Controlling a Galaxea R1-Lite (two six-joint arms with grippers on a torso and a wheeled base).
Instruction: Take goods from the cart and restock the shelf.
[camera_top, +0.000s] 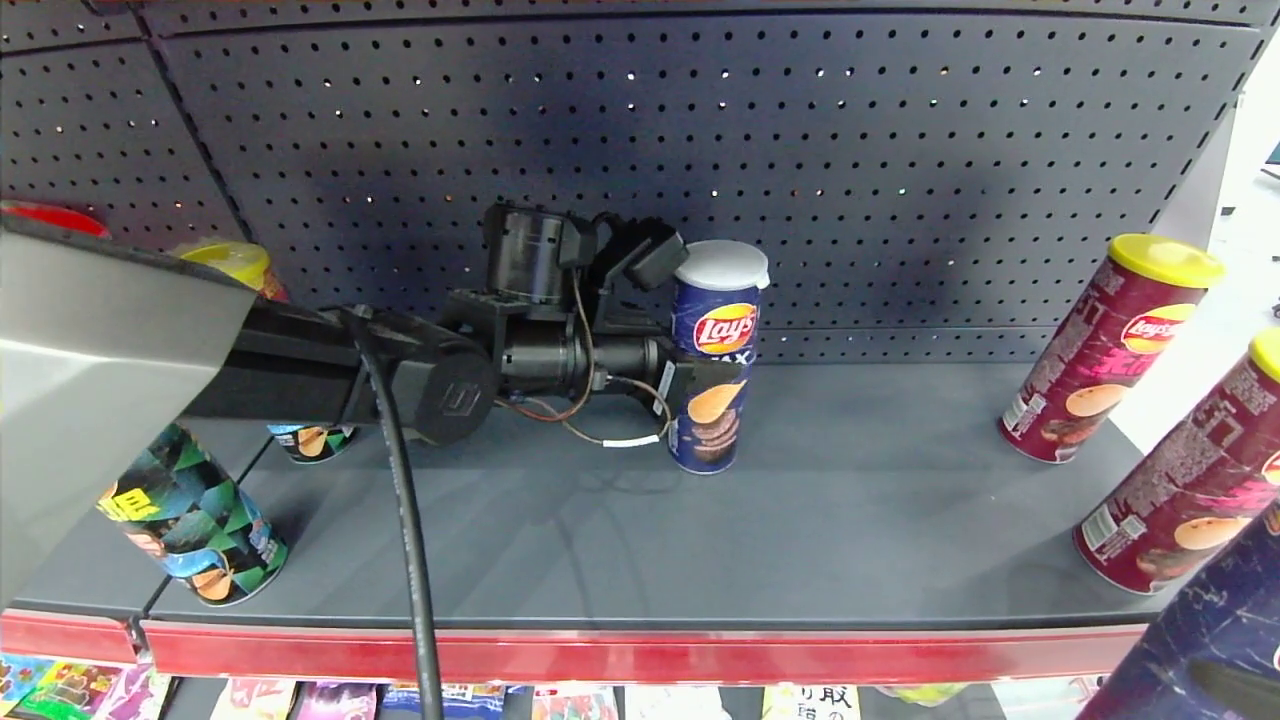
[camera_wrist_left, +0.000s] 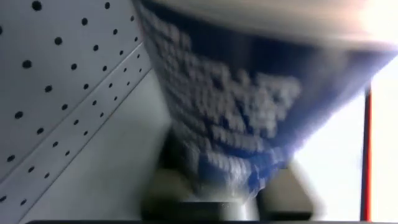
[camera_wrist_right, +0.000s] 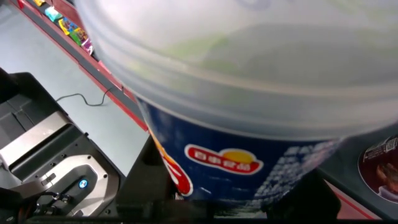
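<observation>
Left tool (camera_top: 706, 388) clamped on blue can (camera_top: 716, 318) at mid-body. Can stands on shelf (camera_top: 860, 520), near pegboard (camera_top: 900, 150). Confirm base sits flat before you release. Open wide, back out straight, avoid tipping. Right tool (camera_wrist_right: 233, 194) grips second can (camera_wrist_right: 249, 155).

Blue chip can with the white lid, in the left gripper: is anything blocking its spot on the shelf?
Nothing visible. The left gripper holds the blue cylindrical white-lidded chip can upright on bare grey metal shelf; the maroon yellow-lidded cans stand well to its right.
</observation>
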